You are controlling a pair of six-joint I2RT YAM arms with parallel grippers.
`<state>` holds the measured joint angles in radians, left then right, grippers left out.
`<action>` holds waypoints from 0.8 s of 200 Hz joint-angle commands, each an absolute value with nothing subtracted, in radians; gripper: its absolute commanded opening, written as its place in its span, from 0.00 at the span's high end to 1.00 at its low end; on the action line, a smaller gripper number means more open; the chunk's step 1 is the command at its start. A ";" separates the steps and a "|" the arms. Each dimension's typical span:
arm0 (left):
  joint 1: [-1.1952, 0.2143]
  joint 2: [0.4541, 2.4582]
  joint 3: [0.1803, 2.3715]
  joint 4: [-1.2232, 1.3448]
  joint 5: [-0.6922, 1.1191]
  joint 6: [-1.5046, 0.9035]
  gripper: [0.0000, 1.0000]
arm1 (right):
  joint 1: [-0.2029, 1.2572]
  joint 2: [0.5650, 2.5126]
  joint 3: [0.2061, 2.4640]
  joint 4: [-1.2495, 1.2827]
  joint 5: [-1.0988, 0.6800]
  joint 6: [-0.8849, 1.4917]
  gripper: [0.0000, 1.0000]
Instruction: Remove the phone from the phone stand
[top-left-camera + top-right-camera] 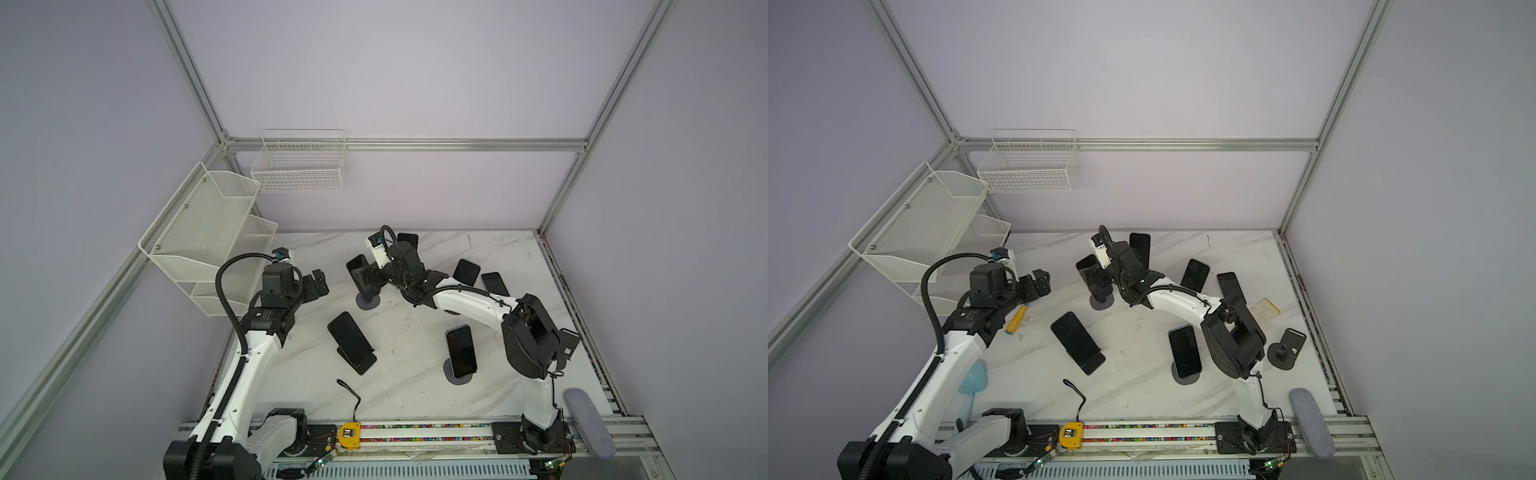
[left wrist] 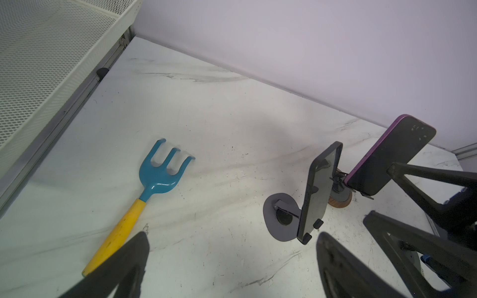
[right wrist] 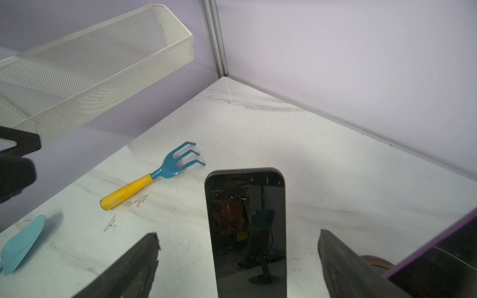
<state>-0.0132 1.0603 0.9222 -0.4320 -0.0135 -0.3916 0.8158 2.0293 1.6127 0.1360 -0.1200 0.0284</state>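
1. The right pincer (image 3: 238, 233) has its fingers (image 3: 134, 263) spread wide apart and clamps nothing
2. The phone (image 3: 247, 206) stands upright straight ahead of the right pincer with its dark screen facing it. It is centred in the gap, and bare table (image 3: 258, 129) shows between each long edge and the finger on that side
3. In the left wrist view the phone (image 2: 316, 196) leans back on the phone stand (image 2: 280, 219), its lower edge caught in the stand's two small lips. The right pincer's fingertips (image 2: 397, 169) sit close beside it, but I cannot tell whether they reach past its edges
4. In both top views the right pincer (image 1: 368, 280) (image 1: 1096, 282) hangs above the stand's round grey base
5. A purple-edged phone (image 2: 389, 157) on a wooden-based stand (image 2: 340, 202) sits just outside the right pincer's finger nearer the back wall
6. The left pincer (image 2: 232, 234) is also wide apart and empty. It hovers above the table, well apart from the right pincer, with the phone ahead of it and off to one side
7. A garden fork (image 2: 154, 180) with a blue head and yellow handle lies flat on the table ahead of the left pincer, its handle end passing behind one finger in the wrist view
8. A light blue trowel (image 3: 20, 245) lies on the table far off to the right pincer's side, beyond the fork
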 commanded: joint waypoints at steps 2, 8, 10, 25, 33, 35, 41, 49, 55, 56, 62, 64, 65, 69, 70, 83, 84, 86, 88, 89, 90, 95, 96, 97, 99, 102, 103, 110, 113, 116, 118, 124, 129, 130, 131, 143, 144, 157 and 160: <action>0.000 1.057 0.977 -0.420 0.058 -0.399 0.00 | 0.816 2.073 1.710 0.114 -0.135 0.025 0.03; 0.000 1.058 0.977 -0.419 0.070 -0.391 0.00 | 0.816 2.082 1.717 0.117 -0.147 0.022 0.03; 0.000 1.058 0.977 -0.420 0.073 -0.389 0.00 | 0.816 2.084 1.719 0.120 -0.151 0.021 0.03; 0.000 1.057 0.970 -0.416 0.069 -0.389 0.00 | 0.816 2.112 1.748 0.115 -0.181 0.006 0.03; 0.000 1.057 0.964 -0.409 0.064 -0.392 0.00 | 0.815 2.135 1.787 0.082 -0.186 -0.001 0.03; 0.000 1.057 0.964 -0.407 0.064 -0.393 0.00 | 0.816 2.140 1.796 0.072 -0.186 -0.002 0.03; 0.000 1.058 0.963 -0.403 0.066 -0.393 0.00 | 0.815 2.156 1.825 0.045 -0.181 -0.002 0.03; 0.000 1.061 0.968 -0.405 0.070 -0.393 0.00 | 0.816 2.175 1.850 0.022 -0.170 -0.004 0.03; 0.000 1.064 0.970 -0.407 0.075 -0.392 0.00 | 0.816 2.184 1.861 0.015 -0.164 -0.006 0.03; 0.000 1.064 0.970 -0.407 0.076 -0.391 0.00 | 0.816 2.185 1.861 0.013 -0.162 -0.008 0.03; -0.001 1.065 0.971 -0.409 0.080 -0.392 0.00 | 0.815 2.191 1.865 0.012 -0.155 -0.015 0.03; 0.000 1.065 0.970 -0.409 0.080 -0.392 0.00 | 0.815 2.193 1.867 0.011 -0.152 -0.018 0.03; 0.000 1.064 0.969 -0.408 0.080 -0.391 0.00 | 0.815 2.193 1.869 0.011 -0.151 -0.020 0.03; 0.000 1.062 0.967 -0.409 0.080 -0.393 0.00 | 0.816 2.197 1.872 0.008 -0.149 -0.024 0.03; 0.000 1.061 0.966 -0.409 0.080 -0.393 0.00 | 0.816 2.197 1.873 0.006 -0.150 -0.025 0.03; 0.000 1.058 0.953 -0.405 0.075 -0.399 0.00 | 0.815 2.208 1.896 -0.013 -0.134 -0.035 0.03; 0.000 1.059 0.952 -0.405 0.075 -0.399 0.00 | 0.815 2.209 1.897 -0.014 -0.133 -0.037 0.03; 0.000 1.059 0.951 -0.405 0.075 -0.400 0.00 | 0.815 2.210 1.901 -0.017 -0.131 -0.039 0.03; 0.000 1.060 0.950 -0.405 0.075 -0.400 0.00 | 0.815 2.212 1.903 -0.022 -0.128 -0.038 0.03; 0.000 1.061 0.950 -0.405 0.076 -0.400 0.00 | 0.815 2.214 1.905 -0.024 -0.128 -0.040 0.03; 0.000 1.060 0.950 -0.405 0.076 -0.400 0.00 | 0.815 2.214 1.907 -0.026 -0.127 -0.041 0.02; 0.000 1.062 0.950 -0.406 0.079 -0.400 0.00 | 0.814 2.219 1.912 -0.033 -0.125 -0.044 0.03; 0.000 1.063 0.950 -0.407 0.079 -0.400 0.00 | 0.814 2.219 1.912 -0.034 -0.125 -0.046 0.03; 0.000 1.065 0.950 -0.408 0.080 -0.400 0.00 | 0.814 2.220 1.913 -0.035 -0.125 -0.047 0.03; 0.000 1.066 0.950 -0.409 0.081 -0.400 0.00 | 0.815 2.223 1.914 -0.037 -0.124 -0.049 0.03; 0.000 1.066 0.951 -0.409 0.083 -0.400 0.00 | 0.814 2.227 1.919 -0.039 -0.125 -0.050 0.03; 0.000 1.066 0.951 -0.410 0.084 -0.400 0.00 | 0.813 2.229 1.920 -0.040 -0.124 -0.051 0.03; 0.000 1.066 0.949 -0.411 0.089 -0.400 0.00 | 0.814 2.241 1.933 -0.050 -0.125 -0.052 0.03; 0.000 1.065 0.948 -0.410 0.089 -0.400 0.00 | 0.814 2.247 1.941 -0.056 -0.128 -0.052 0.03; 0.000 1.063 0.947 -0.410 0.088 -0.400 0.00 | 0.814 2.254 1.949 -0.063 -0.127 -0.052 0.03; 0.000 1.062 0.947 -0.410 0.087 -0.400 0.00 | 0.815 2.260 1.957 -0.071 -0.128 -0.050 0.03; 0.000 1.061 0.945 -0.409 0.081 -0.402 0.00 | 0.815 2.273 1.977 -0.090 -0.133 -0.047 0.03; 0.000 1.062 0.946 -0.409 0.078 -0.401 0.00 | 0.815 2.285 1.994 -0.107 -0.135 -0.045 0.03; 0.000 1.063 0.947 -0.409 0.078 -0.400 0.00 | 0.814 2.287 1.997 -0.109 -0.135 -0.045 0.03; -0.001 1.063 0.948 -0.408 0.078 -0.400 0.00 | 0.814 2.289 1.999 -0.114 -0.136 -0.045 0.03; 0.000 1.069 0.958 -0.415 0.079 -0.399 0.01 | 0.814 2.306 2.018 -0.140 -0.147 -0.054 0.03; -0.001 1.070 0.958 -0.416 0.080 -0.399 0.00 | 0.814 2.307 2.019 -0.141 -0.147 -0.056 0.03; -0.002 1.069 0.960 -0.417 0.086 -0.399 0.00 | 0.813 2.311 2.027 -0.162 -0.141 -0.075 0.03; -0.002 1.069 0.960 -0.416 0.086 -0.399 0.00 | 0.813 2.311 2.030 -0.166 -0.140 -0.079 0.04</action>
<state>-0.0067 1.0683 0.9222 -0.4351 0.0673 -0.3931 0.8154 2.2967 1.9957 -0.0807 -0.1379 -0.0353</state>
